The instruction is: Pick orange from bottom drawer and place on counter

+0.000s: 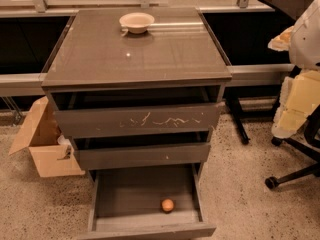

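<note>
Pincer at the right edge of the camera view; it is wide open and empty, and nothing touches the task's fruit. Orange (167, 205) rests alone on the flat grey floor of the bottom drawer (131, 190), a little right of the middle and close to the drawer's near front panel, apart from both side walls. Bottom drawer stands pulled out toward the near edge of the scene, its interior exposed from above. Middle drawer (142, 155) and the white-scratched top drawer (137, 120) sit above it, each projecting only slightly, so they overhang the far part of the open drawer but not the fruit.

Counter surface (165, 59), glossy and grey-brown, carries a cream bowl (136, 22) at its far edge; the near and right portions show only reflections. Cardboard box (45, 144) lies on the floor to the left, an office chair (300, 149) to the right.

Step in hand, as judged: the reach, with the pick not yet begun. Next move calls for a descent into the drawer from the near side, clear of the middle drawer's front, with the jaws spread wider than the fruit and closed about its middle. Being round, the orange is likely to roll if nudged off-centre.
</note>
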